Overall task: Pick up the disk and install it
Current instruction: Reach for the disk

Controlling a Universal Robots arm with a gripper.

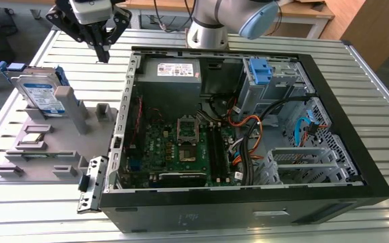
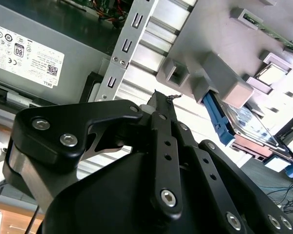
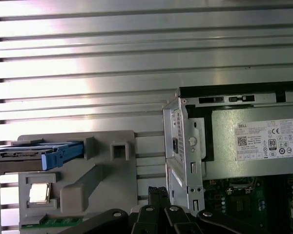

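**Early stage of the task.** We see the disk standing on edge in the grey holder on the tabletop, to the exterior view's left of the open computer case. The end effector hangs above the tabletop near the holder, clear of the disk. Its fingers are pressed together and grip nothing. We judge that neither pickup nor installation is done yet.
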